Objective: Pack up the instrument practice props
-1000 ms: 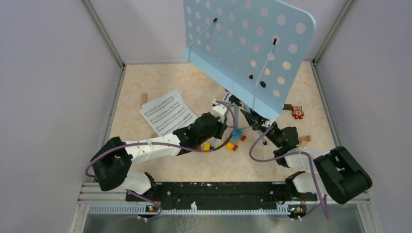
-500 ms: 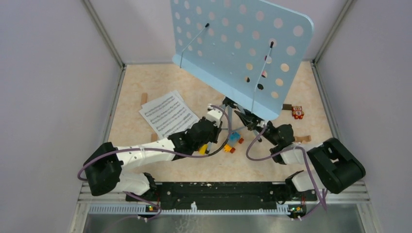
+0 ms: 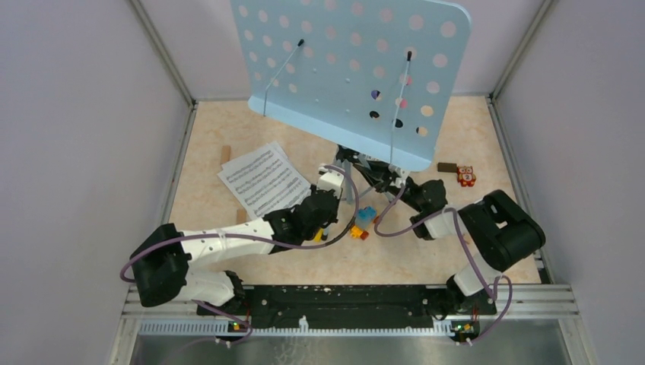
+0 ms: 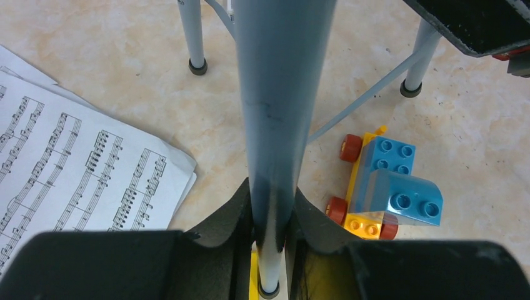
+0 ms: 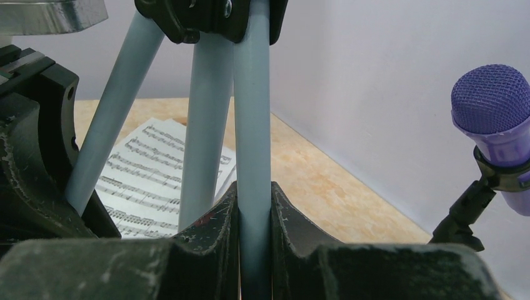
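A robotics lab test cell. Plain pale lilac panels [image 3: 76, 114] wall in the table [image 3: 228, 129] on the left, right and far sides, and metal corner posts [image 3: 161, 52] run out to the upper corners of the frame. Along the bottom edge, a ribbed aluminium rail [image 3: 304, 327] and a black mounting plate [image 3: 342, 296] carry two white-and-black robot arms [image 3: 228, 239], with purple cables [image 3: 378, 226] looping loose around them. The table top is a bare beige marbled board. On it lie assorted props: a pale blue music desk [image 3: 342, 68] at upper centre, sheet-music pages [image 3: 262, 179] left of centre, and toy bricks [image 3: 365, 217] in the middle
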Robot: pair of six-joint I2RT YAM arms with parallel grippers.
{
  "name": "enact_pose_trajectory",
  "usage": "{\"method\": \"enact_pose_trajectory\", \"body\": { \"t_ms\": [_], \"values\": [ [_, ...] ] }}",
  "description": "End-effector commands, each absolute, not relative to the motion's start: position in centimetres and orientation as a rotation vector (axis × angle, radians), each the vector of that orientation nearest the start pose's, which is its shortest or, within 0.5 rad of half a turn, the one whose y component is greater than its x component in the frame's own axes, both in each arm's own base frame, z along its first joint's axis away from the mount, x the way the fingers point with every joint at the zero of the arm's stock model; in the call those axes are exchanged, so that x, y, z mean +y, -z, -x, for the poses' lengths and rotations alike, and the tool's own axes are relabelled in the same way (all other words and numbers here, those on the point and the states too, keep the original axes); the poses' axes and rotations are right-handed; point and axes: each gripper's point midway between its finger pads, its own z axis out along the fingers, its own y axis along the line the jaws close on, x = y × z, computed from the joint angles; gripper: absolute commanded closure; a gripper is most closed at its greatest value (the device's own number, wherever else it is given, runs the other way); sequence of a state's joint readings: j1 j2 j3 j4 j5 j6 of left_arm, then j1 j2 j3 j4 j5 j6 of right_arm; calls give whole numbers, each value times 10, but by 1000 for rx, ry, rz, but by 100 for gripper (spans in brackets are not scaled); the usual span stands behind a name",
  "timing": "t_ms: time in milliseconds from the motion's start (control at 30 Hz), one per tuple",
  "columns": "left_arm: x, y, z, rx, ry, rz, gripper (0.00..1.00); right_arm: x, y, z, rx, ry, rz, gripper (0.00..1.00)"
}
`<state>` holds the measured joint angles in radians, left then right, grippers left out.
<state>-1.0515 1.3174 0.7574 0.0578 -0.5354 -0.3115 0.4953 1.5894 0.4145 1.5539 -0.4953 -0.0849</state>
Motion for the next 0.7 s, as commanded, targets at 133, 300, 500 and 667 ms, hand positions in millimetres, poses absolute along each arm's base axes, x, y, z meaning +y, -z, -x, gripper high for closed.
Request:
{"method": "enact_pose_trajectory", "body": {
  "t_ms": [133, 300, 500, 667],
  "values": [
    [-284, -148, -272, 1956, 246, -379, 100, 261, -179, -334, 1176, -672, 724, 100],
    [-296, -162, -276, 1910, 278, -411, 100, 255, -167, -331, 1205, -660, 701, 100],
    [-291, -152, -272, 1948, 267, -403, 98, 245, -167, -325, 1215, -645, 662, 94],
    [-284, -138, -265, 1985, 277, -388, 85, 236, -170, -318, 1217, -627, 642, 81]
  ]
}}
